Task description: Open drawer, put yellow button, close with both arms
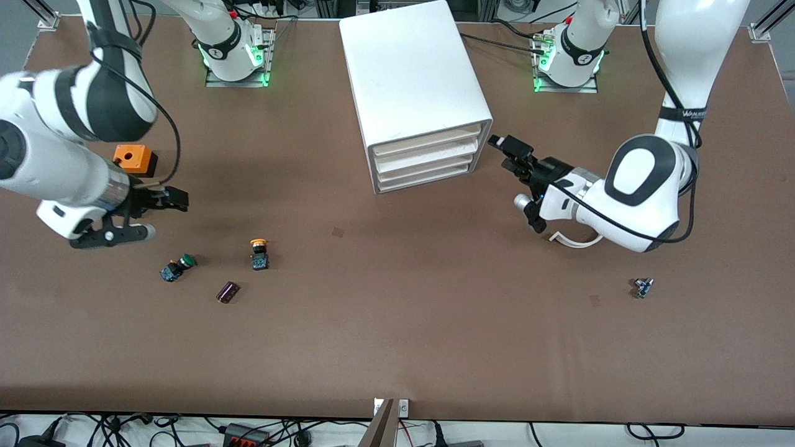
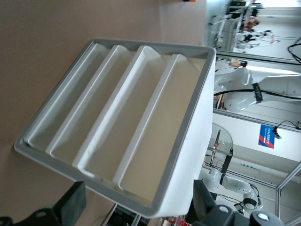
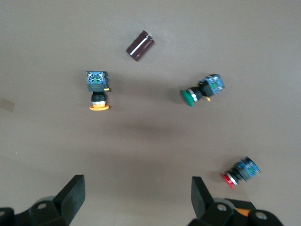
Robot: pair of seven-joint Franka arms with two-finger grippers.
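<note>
Drawer (image 1: 425,138): top of cabinet (image 1: 413,81), shut; nothing done yet. Yellow button (image 1: 259,254): on table, near green button (image 1: 177,268) (right arm's end). Left gripper (image 1: 518,167): fingers apart, by drawer front. Right gripper (image 1: 155,214): fingers apart, over table above buttons. Left to do: open, load, close.

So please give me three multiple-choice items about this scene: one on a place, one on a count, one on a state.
1. What lies nearest the yellow button?
A. the dark cylinder
B. the orange block
C. the cabinet

2. How many drawers does the cabinet have?
A. two
B. four
C. six

3. How is the uppermost drawer?
A. pulled right out
B. removed
C. pushed in

Answers:
1 A, the cylinder lies close by it, slightly nearer the front camera.
2 B, the left wrist view shows four fronts.
3 C, it sits level with the three lower ones, while the left gripper and right gripper hold nothing.
</note>
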